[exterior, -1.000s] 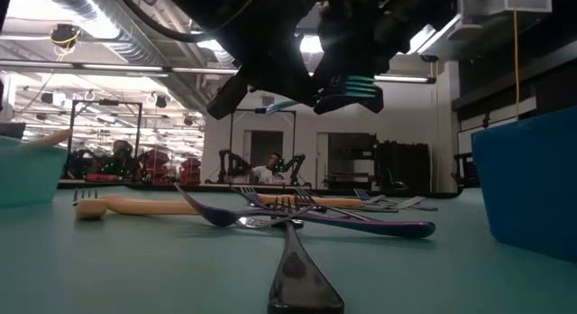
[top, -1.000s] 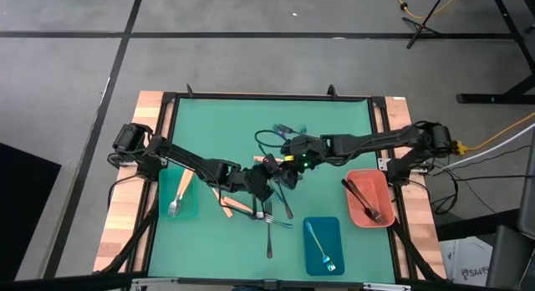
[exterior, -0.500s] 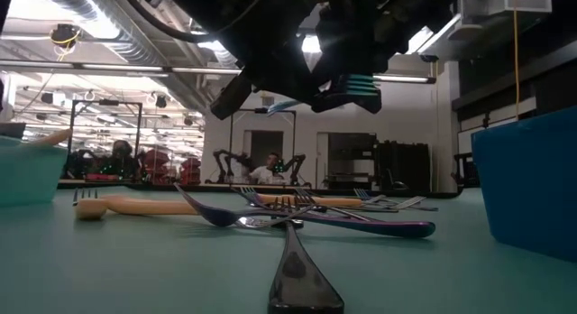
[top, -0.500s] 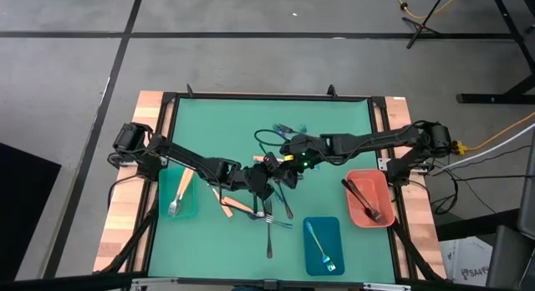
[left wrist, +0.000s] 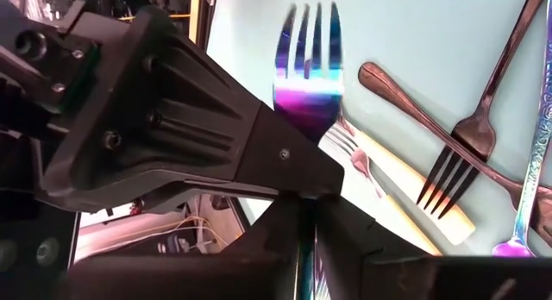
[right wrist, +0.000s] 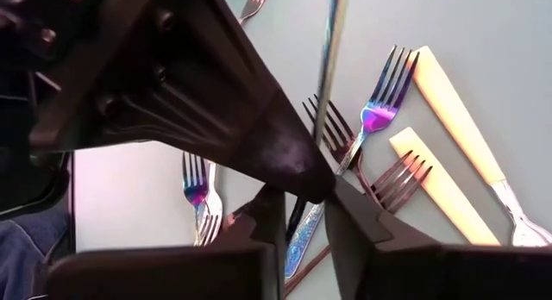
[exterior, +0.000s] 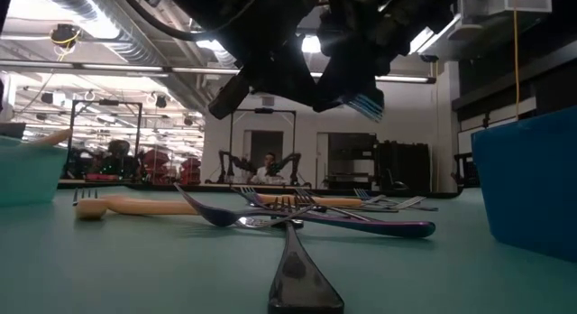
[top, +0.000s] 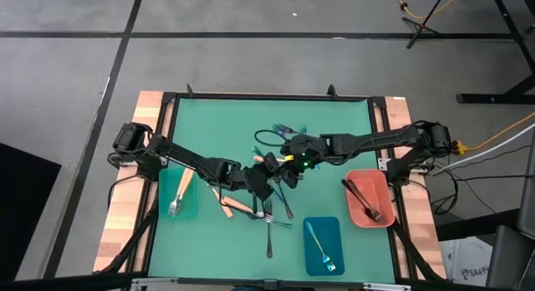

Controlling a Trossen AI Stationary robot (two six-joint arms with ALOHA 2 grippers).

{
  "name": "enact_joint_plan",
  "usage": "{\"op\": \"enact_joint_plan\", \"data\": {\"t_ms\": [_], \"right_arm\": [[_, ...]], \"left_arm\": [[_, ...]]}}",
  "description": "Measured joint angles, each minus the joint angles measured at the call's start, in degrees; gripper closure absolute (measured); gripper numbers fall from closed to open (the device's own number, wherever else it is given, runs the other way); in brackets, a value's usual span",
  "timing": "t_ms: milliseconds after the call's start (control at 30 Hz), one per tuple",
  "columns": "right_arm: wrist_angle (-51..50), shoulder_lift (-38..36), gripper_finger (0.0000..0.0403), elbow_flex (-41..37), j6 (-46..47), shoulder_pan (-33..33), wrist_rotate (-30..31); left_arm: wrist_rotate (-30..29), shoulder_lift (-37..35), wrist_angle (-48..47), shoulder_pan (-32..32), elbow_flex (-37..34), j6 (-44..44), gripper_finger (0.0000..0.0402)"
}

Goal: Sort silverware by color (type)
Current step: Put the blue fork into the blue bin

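- The left end effector (top: 266, 171), matte black angular plastic, hangs above the pile at the worktop's middle, its fingers clenched on a glossy iridescent blue-purple fork (left wrist: 307, 69); the tines stick out past the fingertips.
- The right end effector (top: 288, 149), of the same dark plastic, sits just at 1 o'clock of the left one, its fingers pinched on a thin, shiny iridescent utensil stem (right wrist: 329, 65); which kind of utensil cannot be told.
- Under both lies the loose silverware pile (top: 272, 203): slim dark forks (left wrist: 470, 136), rainbow-sheened forks (right wrist: 374, 110) and flat cream-handled pieces (right wrist: 455, 106), crossed and touching one another.
- Seen from worktop height, a dark spoon-like handle (exterior: 300, 278) points toward the camera, with a tan handle (exterior: 153, 204) lying across behind it.
- The smooth green worktop (top: 217, 124) carries three shallow rectangular trays.
- Teal tray (top: 190, 209) at 9 o'clock of the pile holds a tan-handled fork (top: 180, 193).
- Blue tray (top: 334, 234) at 5 o'clock holds an iridescent fork (top: 318, 247).
- Salmon tray (top: 383, 191) at 3 o'clock holds black forks (top: 361, 199).
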Motion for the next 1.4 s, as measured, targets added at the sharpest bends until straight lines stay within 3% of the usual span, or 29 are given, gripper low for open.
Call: {"op": "enact_joint_plan", "data": {"t_ms": [233,900,1067,1400], "right_arm": [[-1.1,0.0,0.0399,0.0,0.0,0.0,0.1],[-2.9,-1.7,0.0403,0.2,-0.3,0.1,1.6],[-8.5,-5.3,0.0403,0.2,-0.2,0.0,5.4],[-17.6,-11.7,0.0403,0.2,10.0,5.1,8.9]], "left_arm": [[0.0,0.0,0.0,0.0,0.0,-0.1,0.0358],[-6.0,0.0,0.3,-4.8,0.0,-3.1,0.0356],[-5.6,0.0,-0.2,-5.9,0.0,-6.9,0.0356],[-5.4,0.0,-3.9,-5.5,0.0,-14.6,0.0356]]}}
